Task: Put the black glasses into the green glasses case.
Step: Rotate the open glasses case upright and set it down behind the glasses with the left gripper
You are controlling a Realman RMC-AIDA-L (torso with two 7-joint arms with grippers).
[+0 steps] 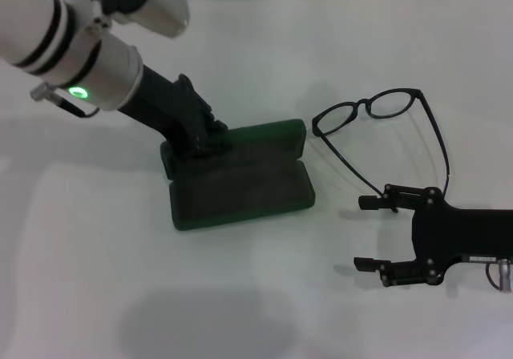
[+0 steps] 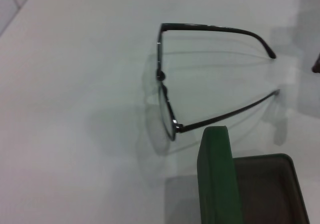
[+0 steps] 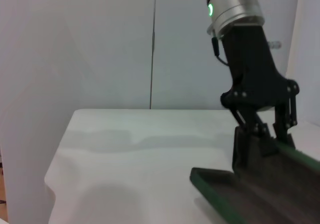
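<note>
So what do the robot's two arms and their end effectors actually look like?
The left arm is glossy white with black rings, a silver wrist collar carrying a lit green ring light and a thin black cable. Its left end effector is matte black with bolted linkage fingers. The right end effector is also black, with two slim fingers, screw heads and a small white label.

black glasses (image 1: 377, 112): unfolded, on table | green glasses case (image 1: 240, 184): open, just beside

A plain white table (image 1: 264, 295) fills the head view, its surface marked only by soft grey shadows. Behind it stands a pale wall (image 3: 100, 44) (a thin vertical seam divides its panels) in the right wrist view.
</note>
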